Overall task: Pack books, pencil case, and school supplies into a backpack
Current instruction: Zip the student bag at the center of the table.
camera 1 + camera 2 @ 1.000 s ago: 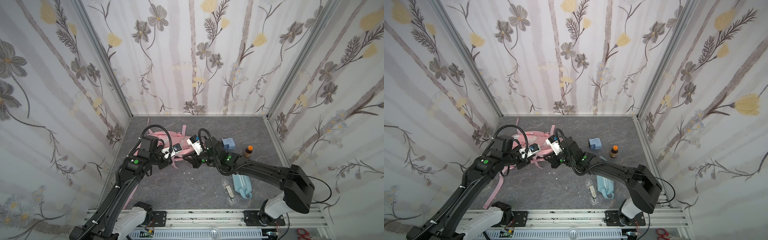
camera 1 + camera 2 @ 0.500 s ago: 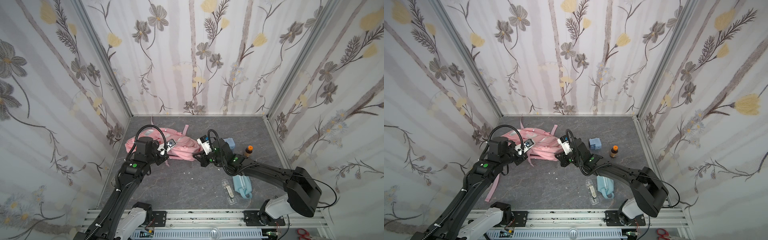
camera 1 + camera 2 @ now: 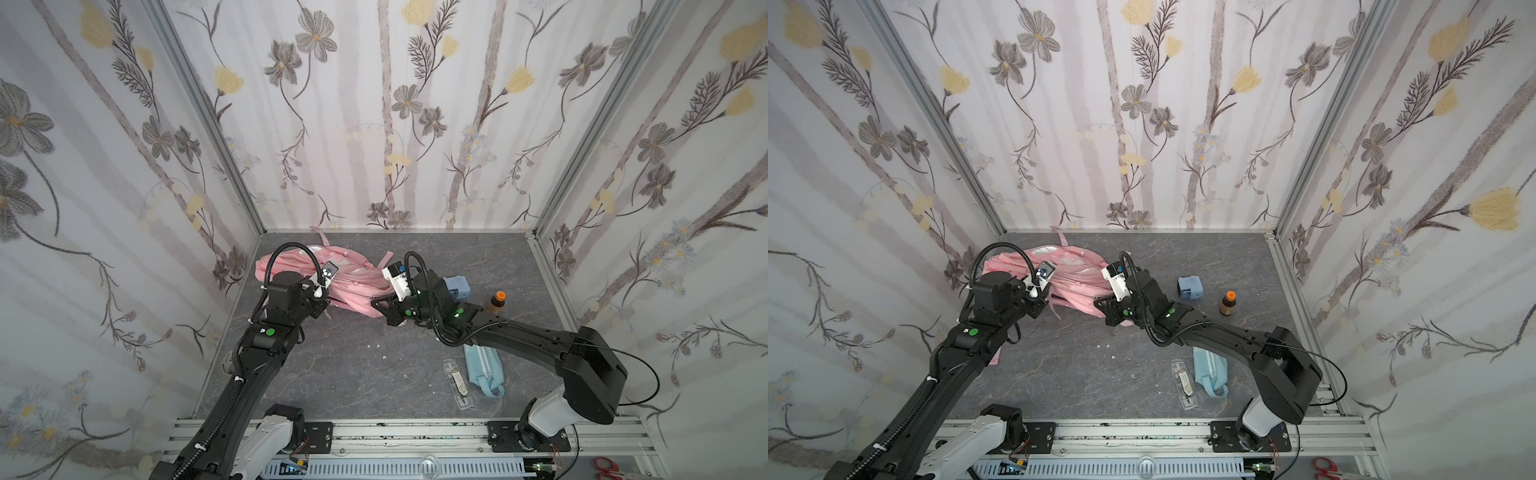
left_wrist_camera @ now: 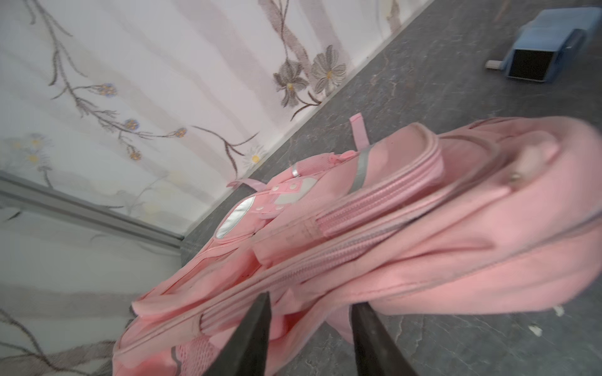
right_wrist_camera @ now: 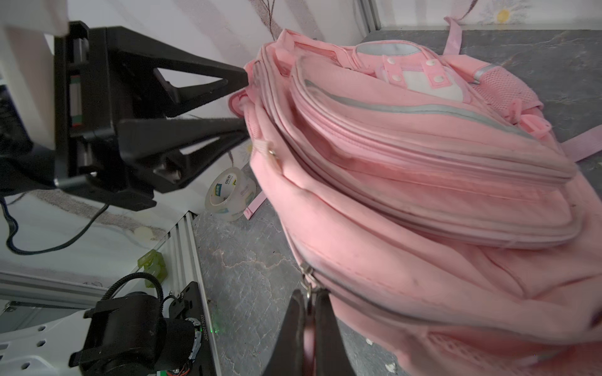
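At back-left, backpack (image 3: 353, 286), right tool (image 5: 308, 298) gripping its edge, open floor (image 3: 353, 365) in front

"deli" brand print on the core of the tape roll (image 5: 229, 192), right wrist view.

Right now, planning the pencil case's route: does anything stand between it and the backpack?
Yes: the right arm reaches over the far end of the pencil case toward the backpack, its claw shut on a zip pull.

Both top views looked steeply down over the whole surface (image 3: 353, 365); wrist views, close behind left pincer (image 4: 311, 301) and right pincer (image 5: 308, 293), shared the backpack (image 4: 423, 244).
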{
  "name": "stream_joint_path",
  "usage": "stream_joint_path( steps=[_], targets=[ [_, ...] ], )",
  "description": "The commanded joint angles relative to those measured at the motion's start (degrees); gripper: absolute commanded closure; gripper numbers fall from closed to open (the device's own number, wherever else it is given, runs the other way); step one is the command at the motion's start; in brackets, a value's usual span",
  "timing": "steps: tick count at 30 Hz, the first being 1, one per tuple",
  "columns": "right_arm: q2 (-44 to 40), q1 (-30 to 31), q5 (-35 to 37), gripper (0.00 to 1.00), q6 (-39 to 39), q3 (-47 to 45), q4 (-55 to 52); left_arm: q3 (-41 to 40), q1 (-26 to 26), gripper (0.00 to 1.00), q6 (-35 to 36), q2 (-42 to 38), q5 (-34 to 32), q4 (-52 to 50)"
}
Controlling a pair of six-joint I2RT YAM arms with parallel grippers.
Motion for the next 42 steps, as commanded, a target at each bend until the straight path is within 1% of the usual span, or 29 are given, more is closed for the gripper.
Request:
stream_joint_path(
  steps=[1,2,3,6,9,11,13,14,16,17,20,21,22,26,30,33,36,37,38,42],
  targets=[
    [1.5,1.4,-3.9,1.00,0.8,2.1,4.6,2.3,-0.8,0.20,7.3,-0.9,10.9,-9.7],
    [2.0,1.8,-4.1,1.00,1.0,2.6,4.8,2.9,-1.2,0.16,7.7,-0.8,11.0,-11.2],
    [2.6,2.1,-4.4,1.00,1.1,3.2,4.7,3.5,-1.7,0.14,8.5,-0.5,11.4,-13.0],
    [3.6,2.9,-4.8,1.00,1.1,4.2,4.8,4.2,-4.2,0.15,10.5,0.3,12.2,-16.3],
    [3.7,2.9,-5.4,1.00,0.6,4.6,4.5,4.8,-6.3,0.21,9.6,2.1,13.8,-17.8],
    [3.3,2.9,-5.5,1.00,-0.1,4.5,4.1,4.6,-7.3,0.28,8.9,3.2,13.2,-17.7],
    [2.8,3.0,-5.9,1.00,-0.7,4.3,3.3,4.7,-7.8,0.33,9.1,4.4,12.0,-17.7],
    [2.6,2.9,-6.2,1.00,-0.9,4.0,3.0,4.6,-8.0,0.36,9.5,4.9,11.2,-17.6],
    [2.1,3.1,-7.0,1.00,-1.2,3.3,2.8,4.5,-8.3,0.47,10.4,5.4,9.9,-17.1],
    [1.9,3.2,-7.3,1.00,-1.4,2.9,2.6,4.5,-8.4,0.58,11.1,5.5,9.5,-16.9],
    [1.2,3.3,-7.4,1.00,-2.1,2.1,1.6,4.1,-8.4,0.85,12.2,5.3,7.9,-16.0],
    [1.0,3.3,-7.2,1.00,-2.4,1.8,1.2,3.8,-8.4,0.94,12.7,5.1,7.0,-15.7],
    [0.7,3.3,-7.1,1.00,-2.6,1.4,1.1,3.5,-8.5,1.00,13.2,5.1,6.2,-15.6],
    [-0.2,2.9,-6.8,1.00,-3.8,0.5,-0.6,2.4,-8.3,1.00,15.0,4.2,3.2,-16.0],
    [-1.2,0.9,-5.8,1.00,-4.5,-1.0,-2.6,1.7,-7.1,1.00,15.6,2.1,3.9,-16.5],
    [-1.9,-2.3,-5.5,1.00,-4.3,-2.9,-3.3,1.3,-5.8,1.00,15.9,0.1,5.8,-16.9],
    [-1.7,-4.7,-4.6,1.00,-5.4,-3.5,-5.6,1.1,-4.6,1.00,17.5,-1.5,5.9,-17.5],
    [-1.3,-7.0,-4.2,1.00,-5.9,-3.5,-6.7,1.0,-4.1,1.00,18.1,-2.1,5.7,-17.6],
    [-1.0,-8.0,-3.9,1.00,-6.3,-3.5,-7.8,0.9,-3.4,1.00,18.4,-2.5,5.6,-17.7],
    [0.4,-10.7,-2.8,1.00,-6.6,-3.7,-10.2,0.2,-0.5,1.00,18.2,-3.0,3.9,-16.0]
  ],
)
